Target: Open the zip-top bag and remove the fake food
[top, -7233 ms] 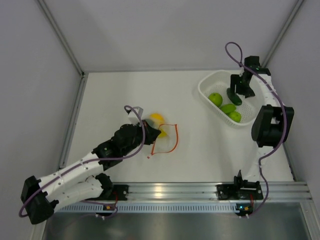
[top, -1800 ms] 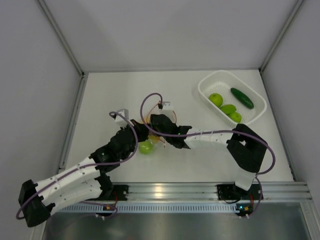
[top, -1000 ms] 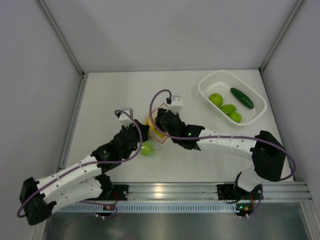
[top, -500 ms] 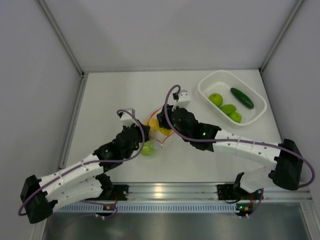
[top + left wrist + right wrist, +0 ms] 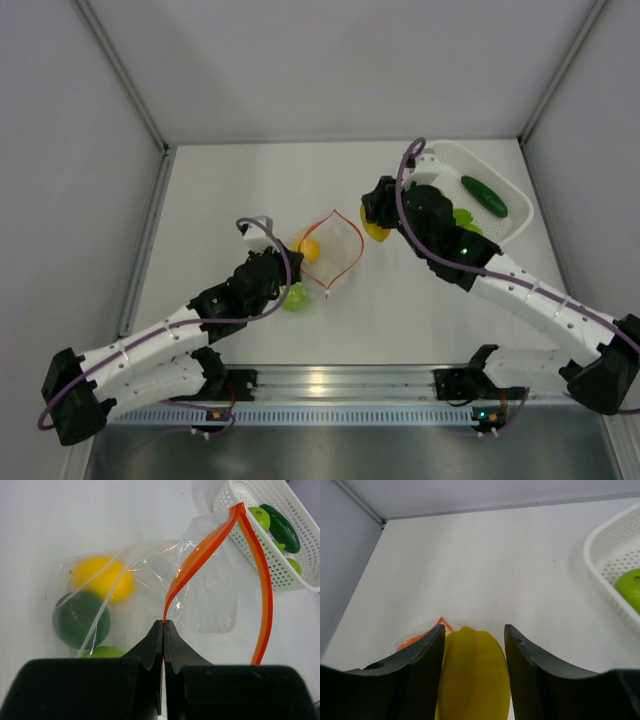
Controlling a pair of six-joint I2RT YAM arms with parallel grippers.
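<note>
Zip-top bag [image 5: 205,595], a small clear crinkly plastic pouch with an orange-red zip strip [image 5: 202,555], lies near the middle of the white table [image 5: 230,180], its mouth standing open in a wide loop. We see the left gripper [image 5: 163,625] with jaws pressed together on the left side of the strip's loop. Inside sit pieces of fake food: a yellow round plastic fruit [image 5: 103,578], a dark-green ball [image 5: 80,619] and a light-green ball [image 5: 102,652].

From the bag, white tabletop runs toward 12 o'clock up to the grey back wall [image 5: 350,70], and toward 5 o'clock down to the aluminium rail [image 5: 350,378].

At 2 o'clock of the bag, apart from it, the right gripper [image 5: 475,629] is clamped on a yellow oblong plastic fruit [image 5: 474,680]. Just beyond, also at 2 o'clock, a white perforated oval basket [image 5: 498,172] stands by the right wall, holding a dark-green cucumber [image 5: 483,195] and light-green fruits [image 5: 462,217]. The right arm [image 5: 530,295] overlaps the basket's near-left rim in the overhead view.
</note>
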